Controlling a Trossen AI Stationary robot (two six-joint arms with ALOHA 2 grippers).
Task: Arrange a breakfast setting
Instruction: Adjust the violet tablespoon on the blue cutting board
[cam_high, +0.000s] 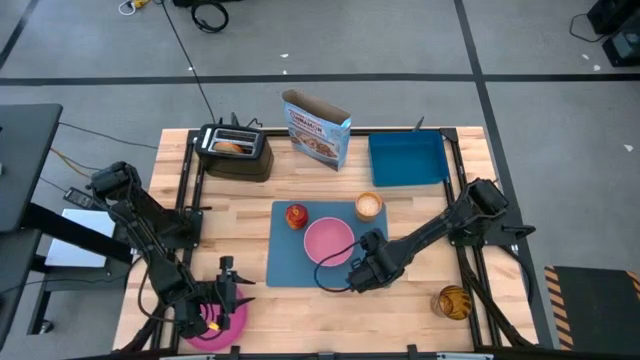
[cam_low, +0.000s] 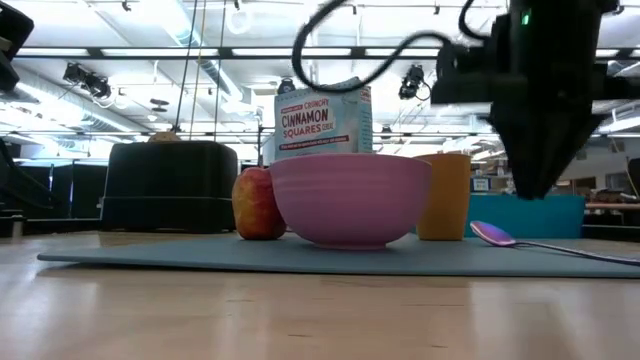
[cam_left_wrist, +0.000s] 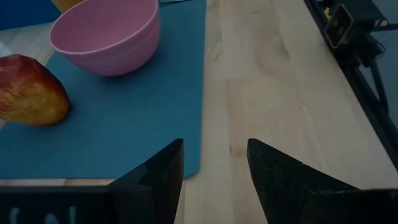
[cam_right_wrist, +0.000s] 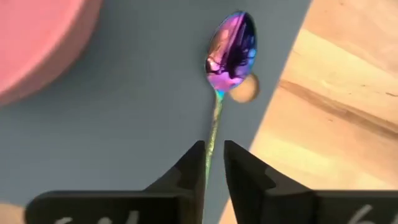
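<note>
Cereal box (cam_low: 322, 120), upper centre of low view, behind pink bowl: reads "CINNAMON SQUARES" in dark letters on white panel; smaller line above and small word after "SQUARES" illegible. Same box (cam_high: 317, 127) upper centre of high view: print too small to read. No other legible text.

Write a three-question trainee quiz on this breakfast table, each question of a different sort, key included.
1. True or false: the apple sits inside the pink bowl.
2. Which hand is at the spoon? A) left hand B) right hand
3. Fill in: the spoon's bowl rests on the blue ____.

Key:
1. False; the apple sits beside the bowl on the placemat.
2. B; its fingers straddle the handle.
3. placemat
</note>
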